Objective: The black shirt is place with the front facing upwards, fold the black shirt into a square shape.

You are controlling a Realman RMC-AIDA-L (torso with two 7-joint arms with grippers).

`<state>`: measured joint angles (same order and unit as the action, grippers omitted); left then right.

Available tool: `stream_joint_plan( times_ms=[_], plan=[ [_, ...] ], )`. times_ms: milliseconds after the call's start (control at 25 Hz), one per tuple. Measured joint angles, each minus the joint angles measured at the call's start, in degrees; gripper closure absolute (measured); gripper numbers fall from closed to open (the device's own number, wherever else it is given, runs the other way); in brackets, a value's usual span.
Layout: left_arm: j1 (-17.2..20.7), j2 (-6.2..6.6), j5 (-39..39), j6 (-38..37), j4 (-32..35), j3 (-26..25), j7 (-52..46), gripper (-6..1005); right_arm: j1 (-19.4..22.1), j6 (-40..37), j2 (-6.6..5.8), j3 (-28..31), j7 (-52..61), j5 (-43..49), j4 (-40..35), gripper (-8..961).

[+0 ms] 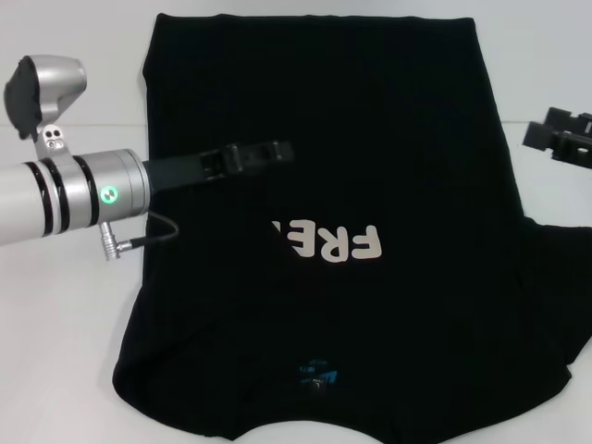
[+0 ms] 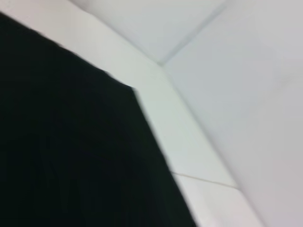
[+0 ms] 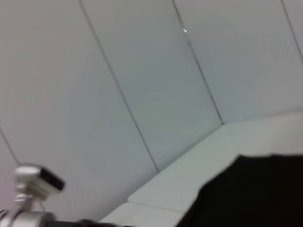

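A black shirt lies spread on a white worktop, with one robot arm reaching over it.

From the head camera, the black shirt (image 1: 351,185) lies flat on the white worktop (image 1: 65,351), white letters (image 1: 328,242) facing up and partly covered by a fold on its left side, a small blue neck label (image 1: 317,377) at the near edge. The left pincer (image 1: 264,153) reaches over the shirt's left half, its fingers half open and holding nothing. The right pincer (image 1: 560,137) sits off the shirt's right edge; I cannot tell how its fingers stand. The left wrist camera shows the shirt (image 2: 71,156) filling one side, with the worktop (image 2: 189,142) beside it. The right wrist camera shows a corner of the shirt (image 3: 251,194) on the worktop (image 3: 189,175), below a pale wall (image 3: 142,71).
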<state>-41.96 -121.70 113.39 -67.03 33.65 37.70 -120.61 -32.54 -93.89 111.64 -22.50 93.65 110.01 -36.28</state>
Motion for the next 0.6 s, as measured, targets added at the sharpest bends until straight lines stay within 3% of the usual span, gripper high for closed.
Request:
stream_joint_plan(
  times_ms=[80, 320, 600],
  plan=[
    [0.6, 0.07, -1.0, -4.9, 0.4, 0.0, 4.0, 424, 0.3, 0.2, -1.21, -0.2, 4.9, 1.5, -0.6, 70],
    [2.9, -0.63, -2.3, -19.7, 0.3, 1.0, 29.6, 229, 0.8, -0.6, -4.58, -0.5, 26.4, 13.5, -6.1, 71],
    [5.5, -1.88, -2.2, -26.3, 0.6, 4.1, 48.5, 233, 1.1, -5.3, -6.24, -0.6, 37.9, 25.5, -8.2, 72]
  ],
)
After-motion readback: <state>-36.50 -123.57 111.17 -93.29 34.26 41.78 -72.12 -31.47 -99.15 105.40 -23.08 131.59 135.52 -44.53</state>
